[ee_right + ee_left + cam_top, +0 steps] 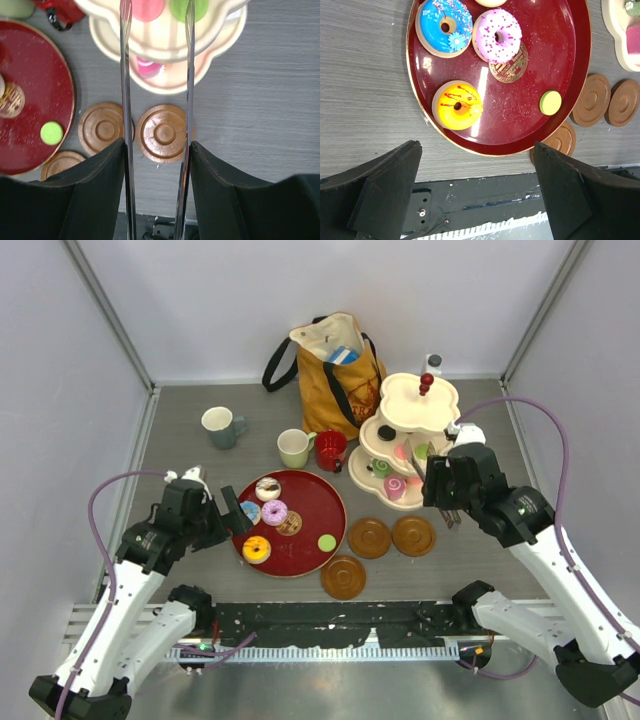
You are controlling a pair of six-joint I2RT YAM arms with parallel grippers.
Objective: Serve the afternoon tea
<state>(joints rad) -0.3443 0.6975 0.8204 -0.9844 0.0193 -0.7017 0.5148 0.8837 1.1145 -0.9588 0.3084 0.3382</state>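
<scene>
**Top view.** Back right: stand point(415, 400), with sweets point(395, 485) on its two lower tiers. Front centre: red tray point(318, 502), carrying four donuts point(274, 512) and a green macaron point(327, 542). Just right of and in front of the tray: three saucers point(369, 537), all bare. Behind the tray: three mugs point(294, 448), none on a saucer. At the tray's left rim: left gripper point(240, 520). By the stand's near edge, above the rightmost saucer: right gripper point(432, 485). Judged: tray sweets nearer the left arm, stand and saucers nearer the right.

**Left wrist view.** Both fingers point(385, 192) wide apart, nothing between. Straight ahead and a little left of the gap's centre: yellow donut point(457, 106), the nearest sweet. Beyond it, just beside each other: blue donut point(443, 26) and purple donut point(497, 35). Round, so no long axis to line up with. Open tray floor to the yellow donut's right. Tray rim close on its left and near side, probably the tight spot for a finger.

**Right wrist view.** Fingers part open, holding long, thin tongs. Framed between them: one saucer point(164, 133). Just outside the left prong: a second. Ahead: stand, with a pink sweet point(147, 7) and a green sweet point(200, 6) on its tier. To the right: bare table point(260, 100), room to swing. Stand edge close in front, so some risk of a knock.
</scene>
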